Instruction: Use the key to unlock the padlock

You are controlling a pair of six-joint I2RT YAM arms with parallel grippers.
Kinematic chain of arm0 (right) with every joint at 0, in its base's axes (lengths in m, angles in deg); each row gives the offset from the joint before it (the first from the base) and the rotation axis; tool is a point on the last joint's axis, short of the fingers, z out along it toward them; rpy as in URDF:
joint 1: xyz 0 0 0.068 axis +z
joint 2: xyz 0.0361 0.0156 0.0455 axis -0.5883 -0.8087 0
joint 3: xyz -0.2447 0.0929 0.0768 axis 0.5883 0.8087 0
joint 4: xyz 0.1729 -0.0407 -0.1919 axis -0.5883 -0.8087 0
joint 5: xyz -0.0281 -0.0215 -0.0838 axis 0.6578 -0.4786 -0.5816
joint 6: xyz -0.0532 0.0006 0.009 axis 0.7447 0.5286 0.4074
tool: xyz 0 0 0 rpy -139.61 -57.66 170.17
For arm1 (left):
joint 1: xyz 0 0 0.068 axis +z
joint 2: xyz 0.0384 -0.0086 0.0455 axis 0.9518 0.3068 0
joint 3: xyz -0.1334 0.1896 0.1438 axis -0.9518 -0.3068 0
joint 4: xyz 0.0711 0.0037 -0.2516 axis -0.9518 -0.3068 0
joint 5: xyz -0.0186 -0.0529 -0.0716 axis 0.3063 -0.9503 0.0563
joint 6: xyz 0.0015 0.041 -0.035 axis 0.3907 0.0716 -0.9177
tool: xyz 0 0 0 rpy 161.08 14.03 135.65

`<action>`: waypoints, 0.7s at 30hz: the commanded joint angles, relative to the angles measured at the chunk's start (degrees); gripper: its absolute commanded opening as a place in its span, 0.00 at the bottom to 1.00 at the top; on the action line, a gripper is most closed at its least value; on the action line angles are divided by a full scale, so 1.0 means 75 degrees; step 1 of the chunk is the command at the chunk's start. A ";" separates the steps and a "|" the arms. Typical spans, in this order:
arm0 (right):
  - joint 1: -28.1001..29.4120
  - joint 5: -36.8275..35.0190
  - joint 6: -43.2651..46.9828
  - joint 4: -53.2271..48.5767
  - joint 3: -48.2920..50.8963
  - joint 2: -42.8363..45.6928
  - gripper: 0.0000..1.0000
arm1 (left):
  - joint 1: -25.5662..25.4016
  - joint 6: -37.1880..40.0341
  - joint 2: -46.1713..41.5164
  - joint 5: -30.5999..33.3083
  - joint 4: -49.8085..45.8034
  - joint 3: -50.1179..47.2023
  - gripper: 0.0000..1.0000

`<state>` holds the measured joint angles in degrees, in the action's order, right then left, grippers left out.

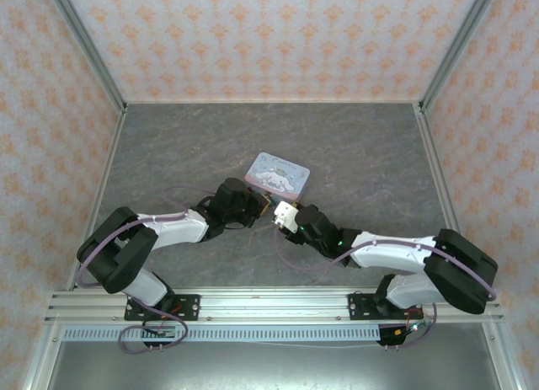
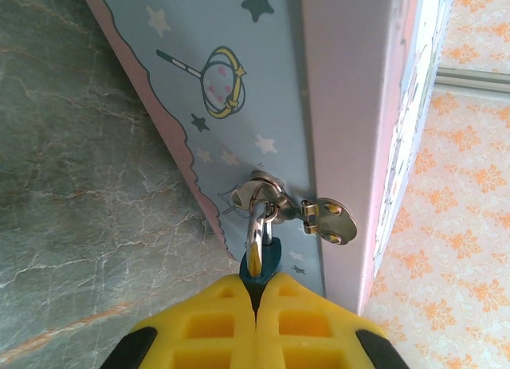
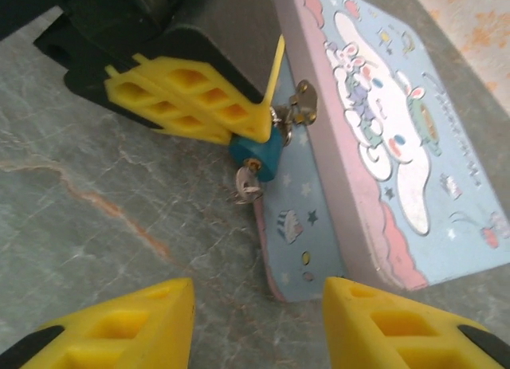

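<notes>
The tiny teal padlock (image 3: 256, 154) is clenched steady by the left hand (image 3: 267, 134); the right hand (image 3: 256, 289) is released, ready for the thin silvery key (image 3: 247, 184).

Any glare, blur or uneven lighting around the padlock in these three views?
Top external: soft even light, no hard shadows, the tin sharp. Left wrist: the padlock shows a bright glint on its shackle; the left end effector at the bottom edge looks soft. Right wrist: padlock and key fairly sharp, the right end effector in the foreground slightly blurred.
</notes>
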<state>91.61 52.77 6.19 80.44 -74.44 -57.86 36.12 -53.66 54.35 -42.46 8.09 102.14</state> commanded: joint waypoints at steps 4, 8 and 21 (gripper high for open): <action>0.0058 -0.0226 0.0738 0.0717 -0.0233 -0.0392 0.46 | -0.0062 -0.0120 -0.0268 -0.0100 0.0040 0.0224 0.00; 0.0125 -0.0258 0.0757 0.0882 -0.0300 -0.0716 0.46 | -0.0074 -0.0130 -0.0256 -0.0109 0.0058 0.0242 0.00; 0.0149 -0.0369 0.0663 0.1677 -0.0513 -0.1534 0.45 | -0.0109 -0.0130 -0.0233 -0.0142 -0.0001 0.0278 0.00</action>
<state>92.26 51.32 10.98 89.84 -76.50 -67.83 35.84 -54.32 54.13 -42.74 7.89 102.19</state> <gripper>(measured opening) 0.455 0.049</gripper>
